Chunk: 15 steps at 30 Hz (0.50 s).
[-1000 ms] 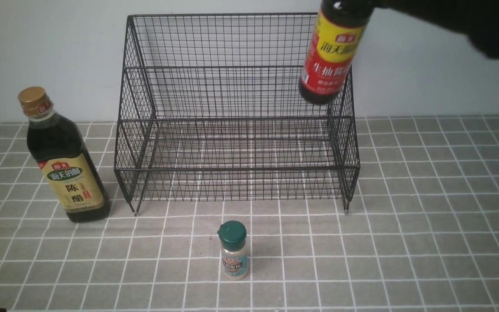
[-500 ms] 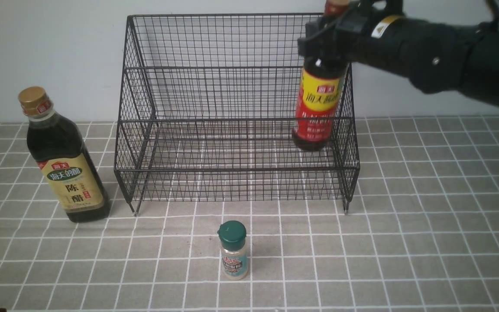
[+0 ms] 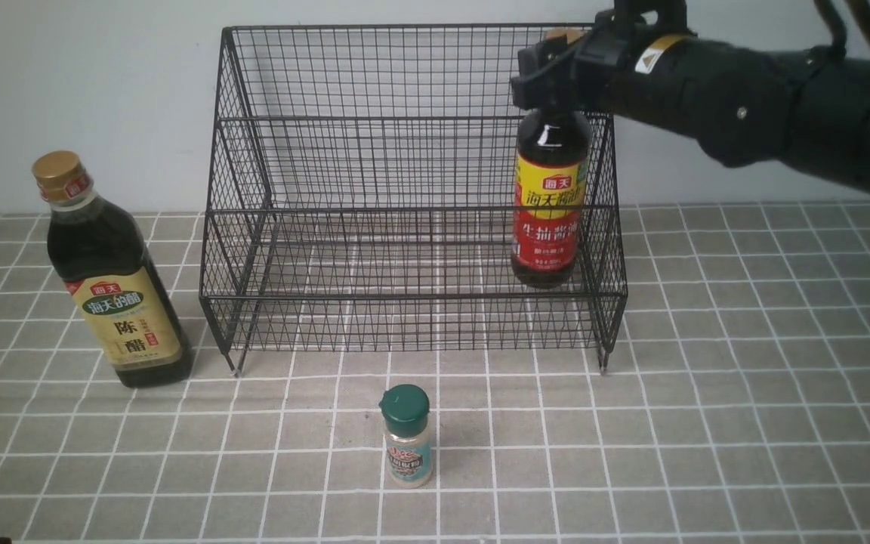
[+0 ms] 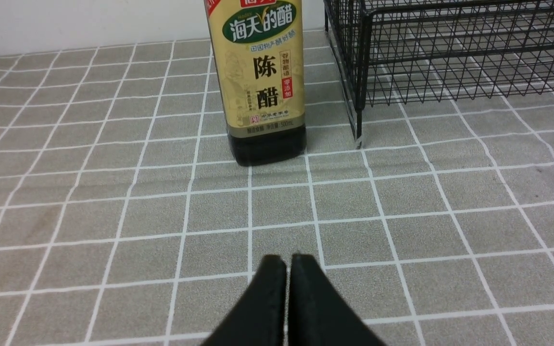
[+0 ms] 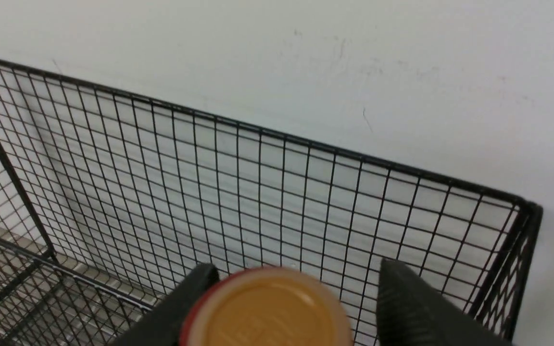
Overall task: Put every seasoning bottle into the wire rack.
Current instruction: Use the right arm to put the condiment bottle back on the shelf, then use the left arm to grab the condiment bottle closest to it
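The red-yellow label bottle stands upright at the right end of the wire rack's lower tier. My right gripper is around its neck, jaws spread. In the right wrist view its cap sits between the fingers of the right gripper, with a gap on one side. The gold-capped bottle with the beige label stands left of the rack. The green-capped shaker stands in front of the rack. My left gripper is shut and empty, low over the tiles before the gold-capped bottle.
The rack's tall mesh back stands against a white wall. The rack's left front leg is close beside the gold-capped bottle. Grey tiled counter lies to the right and in front.
My right arm lowered the red-yellow label bottle from above the rack's right side down onto the lower tier. The jaws now stand apart around its neck.
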Tool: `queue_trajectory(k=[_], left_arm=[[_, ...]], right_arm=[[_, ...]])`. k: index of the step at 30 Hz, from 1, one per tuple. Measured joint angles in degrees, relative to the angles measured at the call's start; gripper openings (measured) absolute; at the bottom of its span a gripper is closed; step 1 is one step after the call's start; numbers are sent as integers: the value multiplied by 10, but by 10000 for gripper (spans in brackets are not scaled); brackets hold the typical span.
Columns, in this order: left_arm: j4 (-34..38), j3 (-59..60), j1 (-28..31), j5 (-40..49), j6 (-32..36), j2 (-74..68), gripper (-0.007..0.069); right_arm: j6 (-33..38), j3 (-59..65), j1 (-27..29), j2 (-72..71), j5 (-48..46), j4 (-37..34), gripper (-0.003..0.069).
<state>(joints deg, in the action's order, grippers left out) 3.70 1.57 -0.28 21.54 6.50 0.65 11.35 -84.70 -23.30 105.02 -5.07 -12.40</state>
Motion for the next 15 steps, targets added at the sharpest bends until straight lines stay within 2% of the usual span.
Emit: queue_trajectory(k=[4,10,14,15], left_arm=[[0,0,0,0,0,0,-7],[0,0,0,0,0,0,-7],[0,0,0,0,0,0,-7],[0,0,0,0,0,0,-7]], right_arm=[[0,0,0,-40,-54,0,444],[0,-1,0,-161,-197,9,444],[0,-1,0,-234,-282,22,414],[-4,-2,0,-267,-337,28,369]])
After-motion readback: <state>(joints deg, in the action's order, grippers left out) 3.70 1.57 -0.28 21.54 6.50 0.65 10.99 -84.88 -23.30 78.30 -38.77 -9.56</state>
